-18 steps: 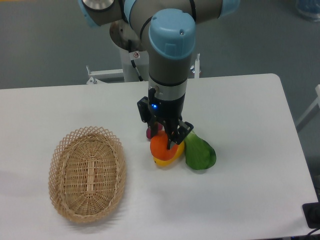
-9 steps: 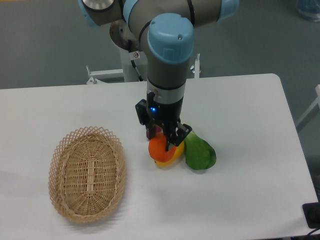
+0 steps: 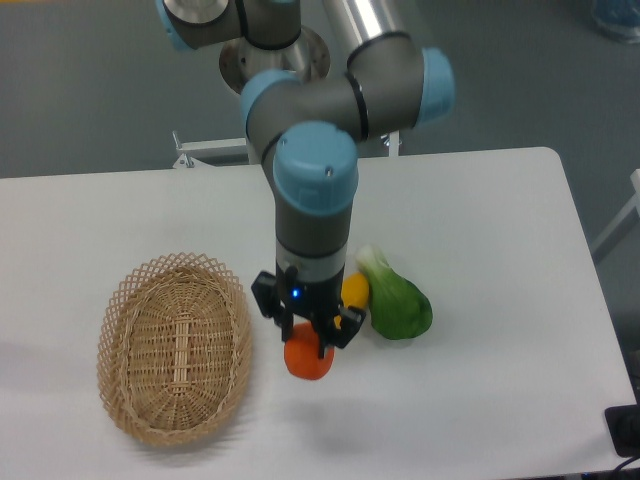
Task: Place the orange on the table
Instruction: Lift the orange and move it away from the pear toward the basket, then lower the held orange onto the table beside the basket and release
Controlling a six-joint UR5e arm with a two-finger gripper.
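Starting at the left, the wicker basket [image 3: 173, 345] sits on the white surface [image 3: 480, 400] with nothing in it, and it looks like the likely destination for the orange.

Just right of the basket is where things are happening. The arm comes down from the top of the frame and the gripper [image 3: 309, 341] is clamped around the orange [image 3: 309, 360], one finger on each side of the fruit's upper half. The orange hangs high over a bare patch of surface between the basket and the other produce. It's lifted well clear of the surface, not touching down.

Further right, a yellow fruit [image 3: 355, 291] peeks out behind the wrist, and a green vegetable [image 3: 398, 305] lies just beside it. Both are apart from the orange.

So this reads as the middle of the carrying step. The next move probably calls for keeping hold of the orange and carrying it on toward the basket.
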